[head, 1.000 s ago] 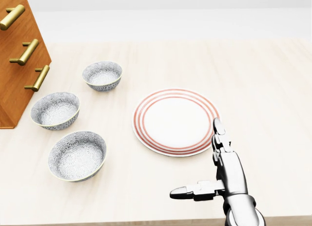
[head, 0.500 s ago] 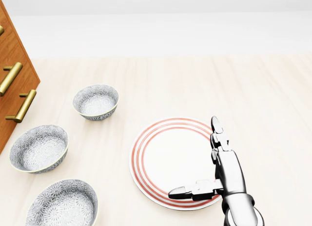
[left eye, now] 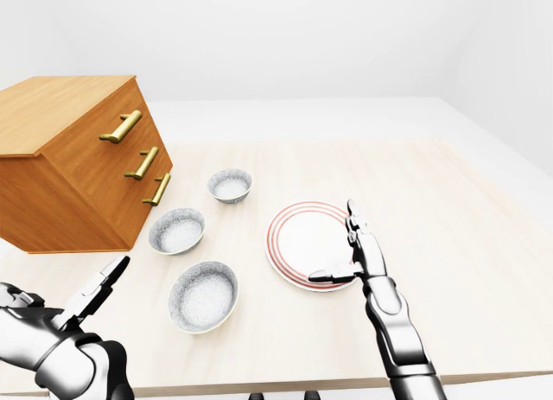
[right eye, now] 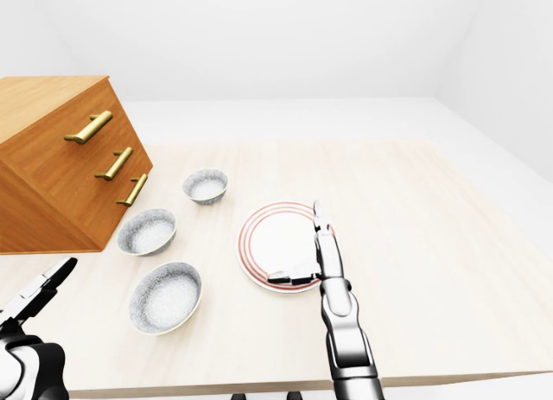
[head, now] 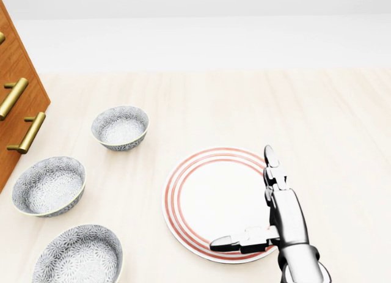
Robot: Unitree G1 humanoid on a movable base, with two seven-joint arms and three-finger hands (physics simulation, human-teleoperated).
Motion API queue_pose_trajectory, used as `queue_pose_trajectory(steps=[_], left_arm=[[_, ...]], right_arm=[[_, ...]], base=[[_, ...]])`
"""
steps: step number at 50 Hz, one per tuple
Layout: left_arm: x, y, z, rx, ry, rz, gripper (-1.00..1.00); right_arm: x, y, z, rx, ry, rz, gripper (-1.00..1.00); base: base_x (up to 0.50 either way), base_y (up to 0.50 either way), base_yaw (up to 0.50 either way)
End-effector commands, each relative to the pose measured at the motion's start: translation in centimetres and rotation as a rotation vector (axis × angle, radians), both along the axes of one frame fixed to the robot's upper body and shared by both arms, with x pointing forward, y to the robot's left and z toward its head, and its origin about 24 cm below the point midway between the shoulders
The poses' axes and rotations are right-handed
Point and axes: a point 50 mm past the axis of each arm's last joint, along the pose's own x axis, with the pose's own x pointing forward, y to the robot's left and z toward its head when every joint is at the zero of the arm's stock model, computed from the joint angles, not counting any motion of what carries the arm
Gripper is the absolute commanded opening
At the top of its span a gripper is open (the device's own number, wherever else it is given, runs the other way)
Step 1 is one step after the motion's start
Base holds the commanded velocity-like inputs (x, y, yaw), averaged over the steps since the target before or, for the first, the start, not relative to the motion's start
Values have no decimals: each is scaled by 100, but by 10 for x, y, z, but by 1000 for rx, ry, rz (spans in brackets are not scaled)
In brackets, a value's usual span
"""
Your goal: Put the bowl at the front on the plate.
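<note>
I see a pale wooden bench (head: 330, 124) from above, under white walls. My right hand (head: 284, 216) comes up from the bottom of the head view, silver and jointed, released and holding nothing. Its long fingers (head: 272, 164) point towards the top of the view and its thumb (head: 235, 240) sticks out to the left. It lies over the right part of a white plate (head: 201, 197) with red rings round the rim; I cannot tell whether it touches the plate. Three grey patterned bowls sit in a slanting row to the left of the plate, all upright and apart from one another. The bowl nearest me (head: 78, 255), the one to be moved, rests on the bench at the bottom left of the head view, well apart from the plate and from both my hands. The middle bowl (head: 49, 186) is above it and further left, and the far bowl (head: 120, 128) is higher still and further right. A wooden chest of drawers (left eye: 78, 171) with three brass handles (left eye: 143, 162) stands tilted at the left edge, near the middle bowl. My left hand (left eye: 82, 301) shows in the bottom left corner of the left-eye view, fingers stretched out, released and holding nothing, to the left of the bowl nearest me.
</note>
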Motion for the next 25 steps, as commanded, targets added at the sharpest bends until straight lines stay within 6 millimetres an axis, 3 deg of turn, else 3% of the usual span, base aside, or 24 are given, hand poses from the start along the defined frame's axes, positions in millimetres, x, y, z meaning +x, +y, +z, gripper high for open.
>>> queue_pose_trajectory(steps=[1,9,15,19,25], left_arm=[[1,0,0,3,1,-1,100],[-3,0,3,8,-13,3,100],[-3,-1,4,12,-13,5,100],[-3,-1,4,11,-12,7,100],[-2,-1,3,12,-9,6,100]], right_arm=[[-8,6,19,30,-82,40,100],[-4,14,44,-97,-193,40,100],[-4,16,76,-287,-336,31,100],[-6,32,96,-461,-429,109,100],[9,50,98,-759,-421,177,100]], base=[[0,0,0],[0,0,0],[0,0,0],[0,0,0],[0,0,0]])
